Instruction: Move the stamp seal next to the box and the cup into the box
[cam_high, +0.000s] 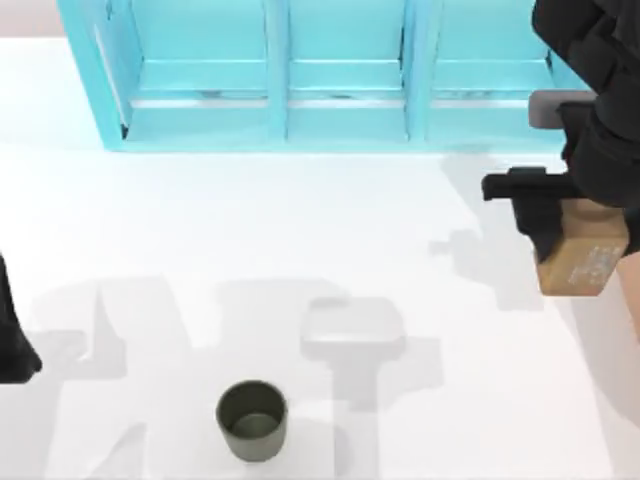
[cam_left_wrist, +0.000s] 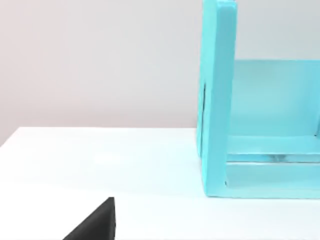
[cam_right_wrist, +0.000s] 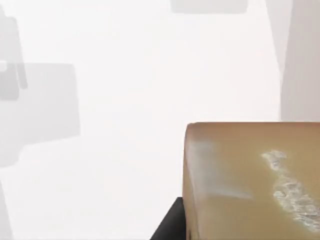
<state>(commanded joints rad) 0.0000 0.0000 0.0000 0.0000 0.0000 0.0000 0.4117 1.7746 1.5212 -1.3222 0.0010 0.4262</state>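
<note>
at 12 o'clock on the table (cam_high: 300, 250), along the far edge: the shelf unit (cam_high: 300, 80), with 3 open bays side by side. at 6 o'clock, near the front edge and standing upright: the cup (cam_high: 252, 420), well apart from all else. at 3 o'clock, by the right edge: the stamp seal (cam_high: 582, 258), lifted off the table in the right gripper (cam_high: 560, 235), in front of the shelf unit's right end. at 9 o'clock, at the left edge: the left arm (cam_high: 12, 340), parked.

Open white table (cam_high: 300, 230) mid; obstacles: turquoise shelf unit (cam_high: 280, 110) at rear, cup (cam_high: 252, 420) front-centre.
</note>
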